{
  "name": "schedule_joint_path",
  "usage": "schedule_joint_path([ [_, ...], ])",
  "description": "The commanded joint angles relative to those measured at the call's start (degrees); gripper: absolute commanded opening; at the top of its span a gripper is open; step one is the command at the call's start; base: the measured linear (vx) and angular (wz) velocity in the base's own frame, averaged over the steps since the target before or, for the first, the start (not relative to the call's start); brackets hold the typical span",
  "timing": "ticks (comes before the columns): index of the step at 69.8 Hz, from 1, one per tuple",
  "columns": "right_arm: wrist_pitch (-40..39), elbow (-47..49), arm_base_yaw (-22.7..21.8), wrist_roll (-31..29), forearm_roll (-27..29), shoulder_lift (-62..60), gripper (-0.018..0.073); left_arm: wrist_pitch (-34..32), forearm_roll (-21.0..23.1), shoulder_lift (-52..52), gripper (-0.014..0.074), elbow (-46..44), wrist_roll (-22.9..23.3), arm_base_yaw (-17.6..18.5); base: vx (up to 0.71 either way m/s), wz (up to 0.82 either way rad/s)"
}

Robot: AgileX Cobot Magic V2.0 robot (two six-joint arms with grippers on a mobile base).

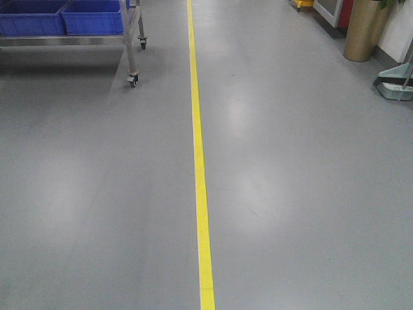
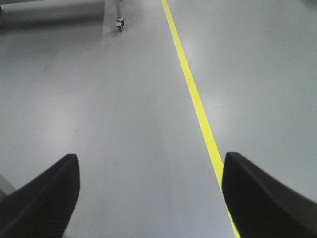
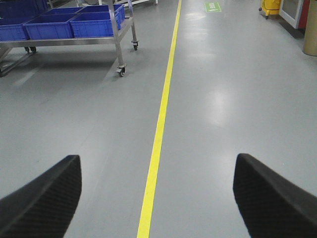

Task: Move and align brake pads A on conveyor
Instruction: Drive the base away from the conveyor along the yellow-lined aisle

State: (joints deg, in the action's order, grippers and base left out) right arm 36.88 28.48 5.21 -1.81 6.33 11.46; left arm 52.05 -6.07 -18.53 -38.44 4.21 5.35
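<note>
- Pads: none in any view, so you can't give a clock direction from either gripper.
- Conveyor: not in view either. No dark belt and no red frame anywhere.
- Left gripper: jaws wide apart with nothing between them, only bare floor below.
- Right gripper: the same, wide and empty.
- Line: yellow, runs from 6 to 12 through the front view. In the left wrist view it passes under the 3 o'clock finger. In the right wrist view it runs between the fingers.
- Cart: steel frame on castors at 11 o'clock in the front view, carrying blue bins. You can't see what is in them.
- Key relation: which way the pads lie, their long axis and which arm is nearer all can't be told from these views.
- Step, as a guess: you're in transit, and no arm work looks started.
- Next move, as a guess: get the conveyor into view first, then pick the arm by which side the pads sit on.
- Risk: the cart's castor at 11 sits near the line, so keep clear of it if you drive ahead.
</note>
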Motion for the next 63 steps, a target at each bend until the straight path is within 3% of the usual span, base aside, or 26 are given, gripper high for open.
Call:
schedule_joint_path([
  [1, -4.20, 1.52, -0.19, 0.01, -0.02, 0.95, 0.0589, -4.02, -0.02, -0.61, 0.0548, -1.36, -0.10, 0.11, 0.48, 0.00],
  [30, -4.20, 1.52, -0.19, 0.01, -0.02, 0.95, 0.0589, -4.02, -0.02, -0.61, 0.0548, -1.36, -0.10, 0.11, 0.36, 0.22],
  [63, -4.15, 1.52, -0.19, 0.01, -0.02, 0.95, 0.0589, -4.02, -0.02, -0.61, 0.0548, -1.36, -0.10, 0.11, 0.24, 0.81],
])
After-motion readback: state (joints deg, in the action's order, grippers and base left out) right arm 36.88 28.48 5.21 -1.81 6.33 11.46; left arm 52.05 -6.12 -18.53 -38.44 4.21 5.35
